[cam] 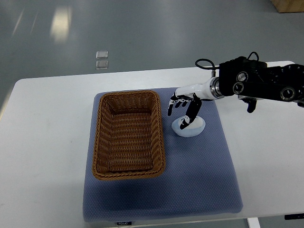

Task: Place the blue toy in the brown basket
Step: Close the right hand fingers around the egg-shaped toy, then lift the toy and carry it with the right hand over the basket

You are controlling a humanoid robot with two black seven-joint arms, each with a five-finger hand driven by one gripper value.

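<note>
The right robot hand is reaching in from the picture's right edge, its black forearm lying across the far right part of the white counter and its white wrist pointing toward the middle. Its fingers are hanging downward, loosely spread, and one or two of the dark fingertips are overlapping the top of the blue toy; whether they are actually gripping it or only touching it cannot be told from this steep angle. The blue toy, a pale rounded piece, is sitting on the blue mat, just beside the right wall of the brown basket but apart from it, a narrow strip of mat showing between the two. The brown basket is standing upright on the left half of the mat, rectangular and woven, with nothing visible inside it. The basket's raised right rim is lying between the toy and the basket's interior. Beyond the far edge of the counter, two small pale squares are showing on the grey floor, and a brown box corner is peeking in at the top right.
</note>
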